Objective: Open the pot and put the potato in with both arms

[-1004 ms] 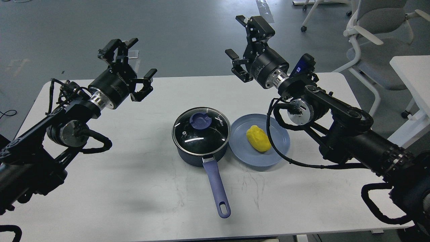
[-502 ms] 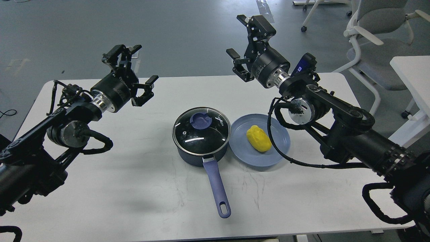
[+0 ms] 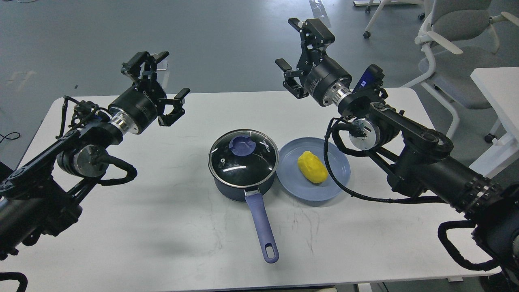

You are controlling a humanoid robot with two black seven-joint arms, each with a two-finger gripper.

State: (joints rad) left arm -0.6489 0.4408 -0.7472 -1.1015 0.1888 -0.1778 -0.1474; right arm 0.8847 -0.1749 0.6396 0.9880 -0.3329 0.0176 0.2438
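Note:
The dark navy pot stands mid-table, its long periwinkle handle pointing toward me. A round glass lid with a blue knob covers it. The yellow potato lies on a blue-grey plate just right of the pot. My left gripper is open and empty, raised above the table's far left, well left of the pot. My right gripper is open and empty, raised over the table's far edge, beyond the plate.
The white table ends close behind both grippers. Office chairs and a second white table stand at the right, beyond the right arm. Grey floor lies behind.
My left gripper dipped slightly, then rose a little. My right gripper crept a little right. Pot, lid and potato have not moved.

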